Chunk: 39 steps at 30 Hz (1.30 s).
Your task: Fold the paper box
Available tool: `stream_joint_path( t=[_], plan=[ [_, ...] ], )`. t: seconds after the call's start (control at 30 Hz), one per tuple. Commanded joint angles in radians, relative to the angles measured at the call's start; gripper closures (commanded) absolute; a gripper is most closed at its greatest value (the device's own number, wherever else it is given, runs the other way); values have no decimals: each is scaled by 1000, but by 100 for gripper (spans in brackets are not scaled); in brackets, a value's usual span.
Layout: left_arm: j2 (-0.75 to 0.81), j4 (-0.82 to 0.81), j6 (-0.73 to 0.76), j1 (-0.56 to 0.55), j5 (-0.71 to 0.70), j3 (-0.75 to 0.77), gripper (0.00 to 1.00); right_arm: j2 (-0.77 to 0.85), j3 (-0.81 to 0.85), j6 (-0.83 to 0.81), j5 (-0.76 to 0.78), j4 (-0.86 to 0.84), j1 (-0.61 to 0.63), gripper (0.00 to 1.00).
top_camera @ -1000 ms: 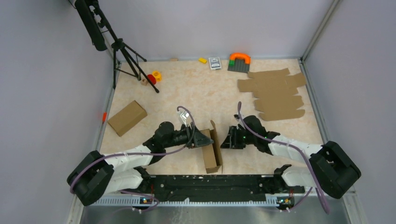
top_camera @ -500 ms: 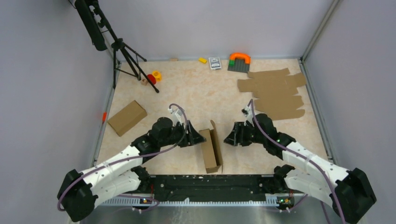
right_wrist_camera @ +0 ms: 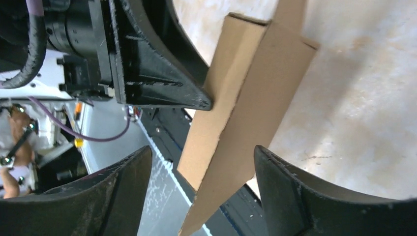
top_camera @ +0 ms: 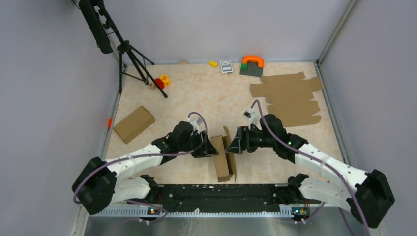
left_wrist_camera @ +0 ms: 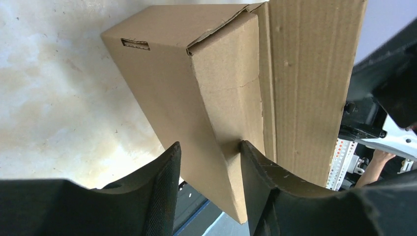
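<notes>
Both end effectors closed in; left end effector point(left_wrist_camera: 209, 152) straddles paper box point(left_wrist_camera: 196, 98).

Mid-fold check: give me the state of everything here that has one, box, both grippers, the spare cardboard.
paper box: partly folded, one flap standing open.
left gripper: jaws straddling the box's folded wall.
right gripper: open, jaws both on the outer side of the open flap, not clamped.
closed cardboard box: fully folded, lying apart.
flat cardboard sheets: unfolded, piled.

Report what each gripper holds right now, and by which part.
Left gripper straddles the near side wall of the paper box, but a firm pinch cannot be told. Right gripper stands open outside the raised lid flap, holding nothing.
</notes>
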State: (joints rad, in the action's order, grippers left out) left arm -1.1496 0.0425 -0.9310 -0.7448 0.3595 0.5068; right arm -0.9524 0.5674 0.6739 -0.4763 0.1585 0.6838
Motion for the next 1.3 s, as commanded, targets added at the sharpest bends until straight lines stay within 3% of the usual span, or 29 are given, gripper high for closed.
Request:
stream_joint_path(
  t=[0.0, 0.13, 0.4, 0.6, 0.77, 1.17, 1.27],
  plan=[
    [-30, -35, 24, 1, 11, 34, 51, -81, 140, -33, 110, 114, 111, 30],
    [-45, -35, 24, 1, 17, 37, 55, -124, 175, -35, 190, 163, 148, 54],
    [-56, -78, 12, -3, 31, 30, 58, -148, 210, -40, 227, 188, 171, 87],
    [-100, -54, 12, -27, 9, 52, 60, -136, 157, 45, 158, 32, 171, 97],
    [-109, -49, 12, -33, -8, 56, 60, -137, 112, 85, 138, -28, 171, 97],
    [-69, 19, 45, -33, -26, 80, 55, -18, 122, -6, 215, 152, 133, 29],
    [-37, 56, 62, -31, -35, 95, 49, -17, 143, -49, 201, 199, 133, 20]
  ],
)
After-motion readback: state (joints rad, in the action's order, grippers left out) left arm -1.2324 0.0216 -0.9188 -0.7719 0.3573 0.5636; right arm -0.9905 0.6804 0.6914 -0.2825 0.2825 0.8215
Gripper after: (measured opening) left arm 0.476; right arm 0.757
